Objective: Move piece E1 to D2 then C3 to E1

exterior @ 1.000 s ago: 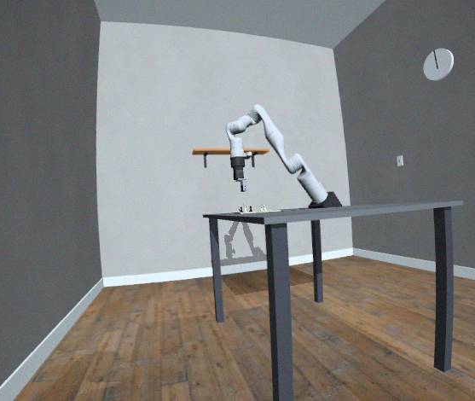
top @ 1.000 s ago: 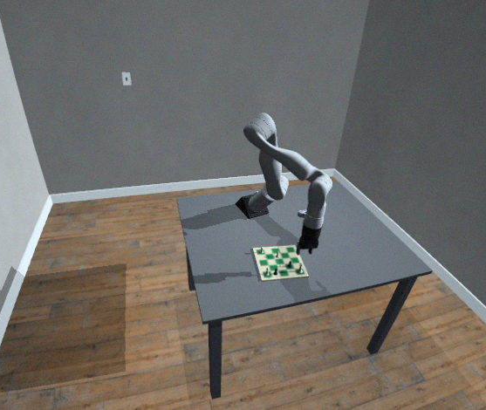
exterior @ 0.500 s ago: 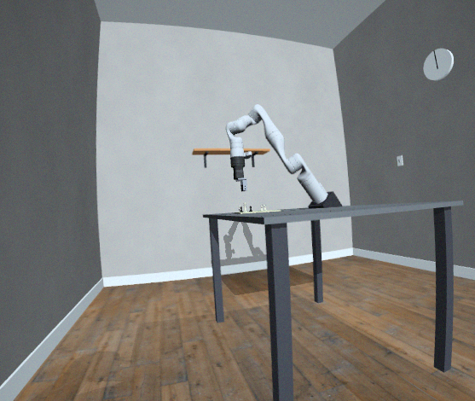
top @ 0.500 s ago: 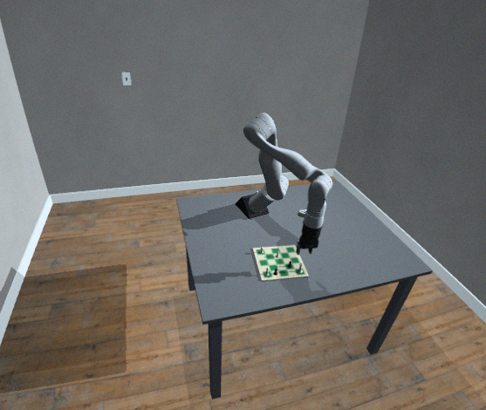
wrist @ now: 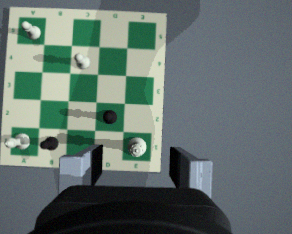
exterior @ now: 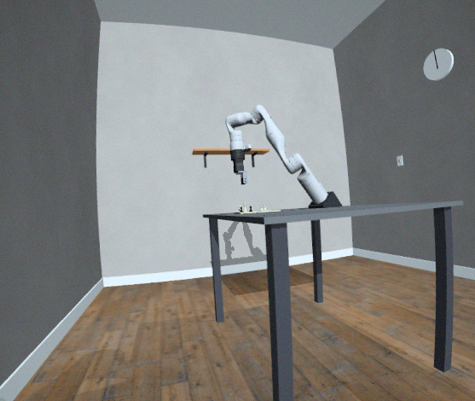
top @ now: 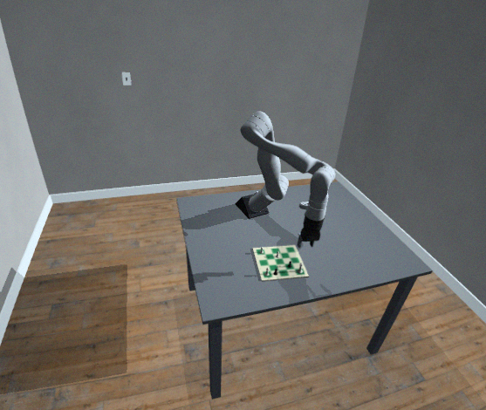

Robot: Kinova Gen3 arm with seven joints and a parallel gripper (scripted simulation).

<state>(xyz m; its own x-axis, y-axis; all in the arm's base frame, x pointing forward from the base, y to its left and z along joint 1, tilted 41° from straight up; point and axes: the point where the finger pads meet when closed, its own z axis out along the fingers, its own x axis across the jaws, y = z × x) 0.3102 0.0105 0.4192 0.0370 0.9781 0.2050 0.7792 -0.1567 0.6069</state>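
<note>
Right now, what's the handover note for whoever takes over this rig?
Gripper: jaws fully open, holding nothing, above the green-and-cream chessboard by its E1 corner.
Job pieces: round-topped black piece on D2, white crowned piece on E1. Both look upright and inside their squares. C3 is vacant.
Others: white pieces on A5, C4 and A1, black piece on B1.
Done: both moves appear made.
Left: probably just clearing the arm without brushing E1.

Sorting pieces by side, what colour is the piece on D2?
Black; the piece on D2 shows best in the wrist view.
</note>
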